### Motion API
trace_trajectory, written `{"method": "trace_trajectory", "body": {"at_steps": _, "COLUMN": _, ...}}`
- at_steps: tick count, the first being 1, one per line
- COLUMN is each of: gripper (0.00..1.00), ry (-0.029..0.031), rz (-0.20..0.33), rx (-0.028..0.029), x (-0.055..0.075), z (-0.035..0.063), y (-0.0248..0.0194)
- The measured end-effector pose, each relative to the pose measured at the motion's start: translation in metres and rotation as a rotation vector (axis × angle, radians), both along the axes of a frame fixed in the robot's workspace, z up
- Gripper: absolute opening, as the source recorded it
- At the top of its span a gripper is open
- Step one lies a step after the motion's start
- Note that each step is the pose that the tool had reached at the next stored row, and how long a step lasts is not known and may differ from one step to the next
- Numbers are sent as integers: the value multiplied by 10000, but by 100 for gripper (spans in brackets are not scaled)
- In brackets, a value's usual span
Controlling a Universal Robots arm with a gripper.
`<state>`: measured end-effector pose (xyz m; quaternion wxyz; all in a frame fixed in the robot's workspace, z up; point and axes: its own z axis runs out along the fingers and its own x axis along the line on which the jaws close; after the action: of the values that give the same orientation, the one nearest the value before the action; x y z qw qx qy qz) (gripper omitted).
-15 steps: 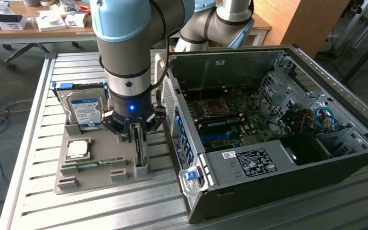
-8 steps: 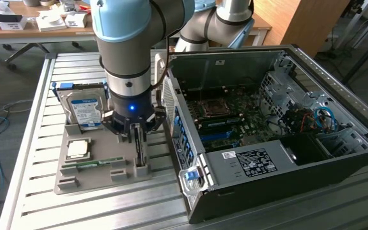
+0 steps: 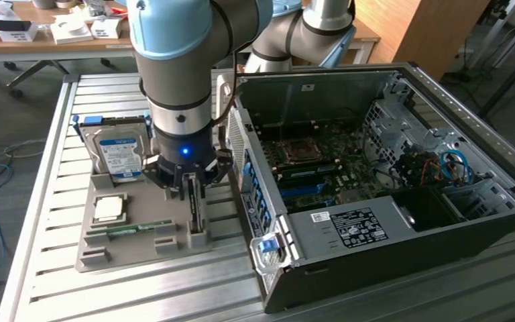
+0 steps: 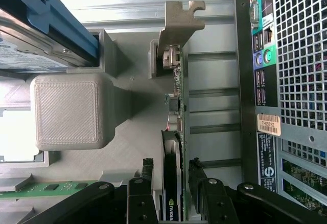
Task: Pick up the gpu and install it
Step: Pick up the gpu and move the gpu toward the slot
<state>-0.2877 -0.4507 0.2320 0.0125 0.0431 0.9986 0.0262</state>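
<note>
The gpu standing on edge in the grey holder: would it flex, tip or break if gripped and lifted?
Probably stiff: the gpu is a flat board with a metal bracket. Likely tippy if nudged, since it stands on its thin edge in the grey holder. Its exposed parts look fragile, so a hard squeeze from the open gripper straddling it might damage them.

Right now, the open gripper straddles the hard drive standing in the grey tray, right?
Not the hard drive: the open gripper straddles the gpu, the thin card standing on edge in the grey tray. The wrist view shows it between the fingers.
</note>
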Motion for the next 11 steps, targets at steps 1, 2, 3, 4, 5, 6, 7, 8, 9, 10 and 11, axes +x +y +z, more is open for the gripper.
{"method": "trace_trajectory", "body": {"at_steps": 1, "gripper": 42, "ry": 0, "rz": 0, "rx": 0, "x": 0, "z": -2, "y": 0}}
{"method": "trace_trajectory", "body": {"at_steps": 2, "gripper": 42, "ry": 2, "rz": 0, "rx": -1, "x": 0, "z": -2, "y": 0}}
{"method": "trace_trajectory", "body": {"at_steps": 3, "gripper": 42, "ry": 2, "rz": 0, "rx": -1, "x": 0, "z": -4, "y": 0}}
{"method": "trace_trajectory", "body": {"at_steps": 4, "gripper": 42, "ry": 0, "rz": 0, "rx": -1, "x": 0, "z": -6, "y": 0}}
{"method": "trace_trajectory", "body": {"at_steps": 5, "gripper": 42, "ry": 0, "rz": 0, "rx": 0, "x": 0, "z": -6, "y": 0}}
{"method": "trace_trajectory", "body": {"at_steps": 6, "gripper": 42, "ry": 0, "rz": 0, "rx": -1, "x": 0, "z": -7, "y": 0}}
{"method": "trace_trajectory", "body": {"at_steps": 7, "gripper": 42, "ry": 1, "rz": 0, "rx": -1, "x": 0, "z": -6, "y": 0}}
{"method": "trace_trajectory", "body": {"at_steps": 8, "gripper": 42, "ry": 0, "rz": 0, "rx": 0, "x": 0, "z": -7, "y": 0}}
{"method": "trace_trajectory", "body": {"at_steps": 9, "gripper": 42, "ry": 0, "rz": 0, "rx": 0, "x": 0, "z": -7, "y": 0}}
{"method": "trace_trajectory", "body": {"at_steps": 10, "gripper": 42, "ry": 0, "rz": 0, "rx": 0, "x": 0, "z": -7, "y": 0}}
{"method": "trace_trajectory", "body": {"at_steps": 11, "gripper": 42, "ry": 0, "rz": 0, "rx": 0, "x": 0, "z": -7, "y": 0}}
